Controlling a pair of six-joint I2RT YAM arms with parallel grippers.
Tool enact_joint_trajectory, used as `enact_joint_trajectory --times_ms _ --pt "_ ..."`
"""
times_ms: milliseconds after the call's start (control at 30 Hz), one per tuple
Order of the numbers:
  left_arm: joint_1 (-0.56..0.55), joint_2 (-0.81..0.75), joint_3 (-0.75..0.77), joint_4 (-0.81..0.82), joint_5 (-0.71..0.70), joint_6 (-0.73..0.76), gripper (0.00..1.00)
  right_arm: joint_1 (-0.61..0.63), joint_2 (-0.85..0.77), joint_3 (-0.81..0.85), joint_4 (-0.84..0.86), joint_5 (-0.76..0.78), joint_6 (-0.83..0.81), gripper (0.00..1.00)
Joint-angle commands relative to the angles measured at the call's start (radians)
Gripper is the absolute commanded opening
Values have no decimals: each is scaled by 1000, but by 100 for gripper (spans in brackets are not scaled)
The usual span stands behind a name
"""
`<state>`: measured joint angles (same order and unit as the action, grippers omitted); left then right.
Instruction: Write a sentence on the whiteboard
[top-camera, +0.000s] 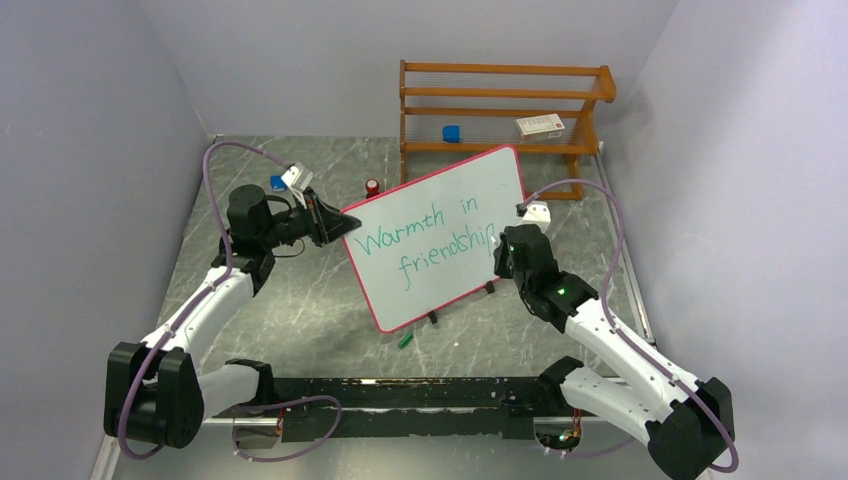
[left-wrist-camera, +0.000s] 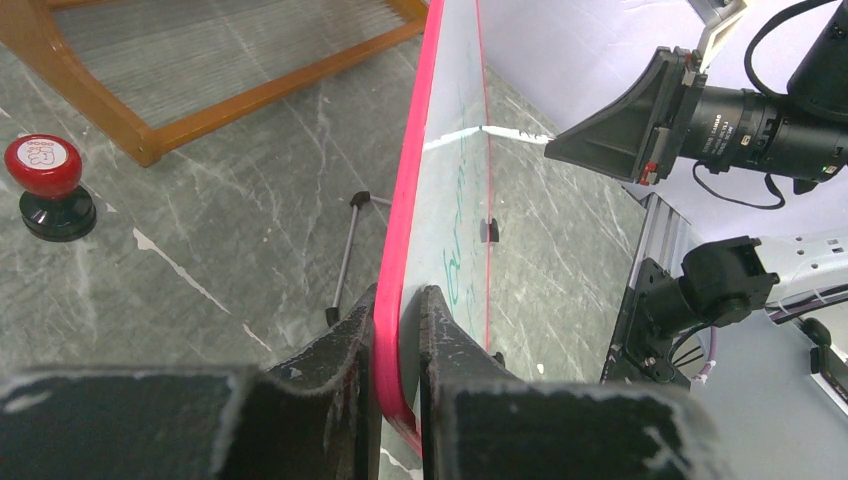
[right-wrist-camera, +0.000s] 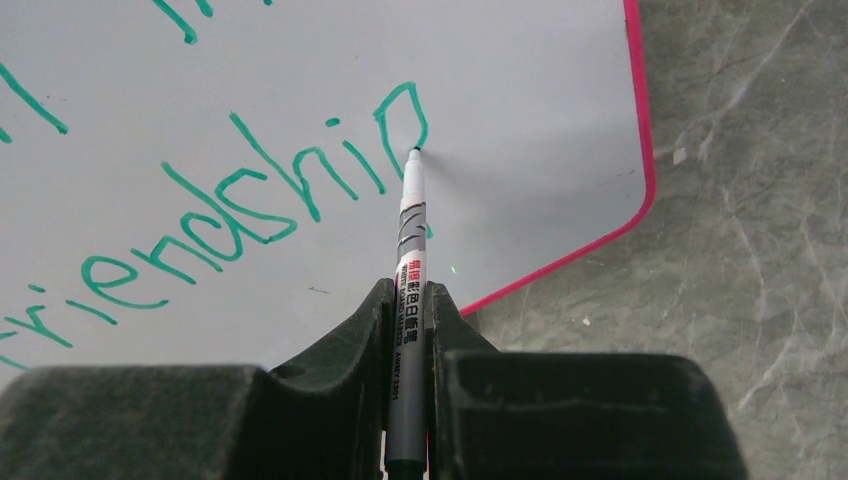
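Left fingers (left-wrist-camera: 345, 350) we see clamped on the whiteboard (left-wrist-camera: 450, 200) (its pink edge, upper-left corner); right fingers (right-wrist-camera: 350, 340) pinch a marker (right-wrist-camera: 410, 250), tip touching the final "p".

In the right wrist view the marker (right-wrist-camera: 409, 250) runs off the bottom edge and the whiteboard (right-wrist-camera: 520, 100) loses its writing at the left edge, while in the top external view the white box (top-camera: 540, 125) on the wooden rack (top-camera: 500, 68) bears print too small to read.
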<state>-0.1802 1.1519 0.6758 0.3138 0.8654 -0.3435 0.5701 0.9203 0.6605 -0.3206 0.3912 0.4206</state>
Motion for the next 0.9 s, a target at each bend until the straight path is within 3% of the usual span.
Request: enact_joint_trajectory --times_ms 0,433,867 --pt "-2 35 -28 -131 -59 131 5 -5 -5 -17 -20 -69 12 0" --pt "-2 33 -28 -131 -61 130 5 -5 -31 -1 -66 -68 4 0" --pt "-2 32 -28 -134 -63 132 5 -15 -60 2 -69 73 23 0"
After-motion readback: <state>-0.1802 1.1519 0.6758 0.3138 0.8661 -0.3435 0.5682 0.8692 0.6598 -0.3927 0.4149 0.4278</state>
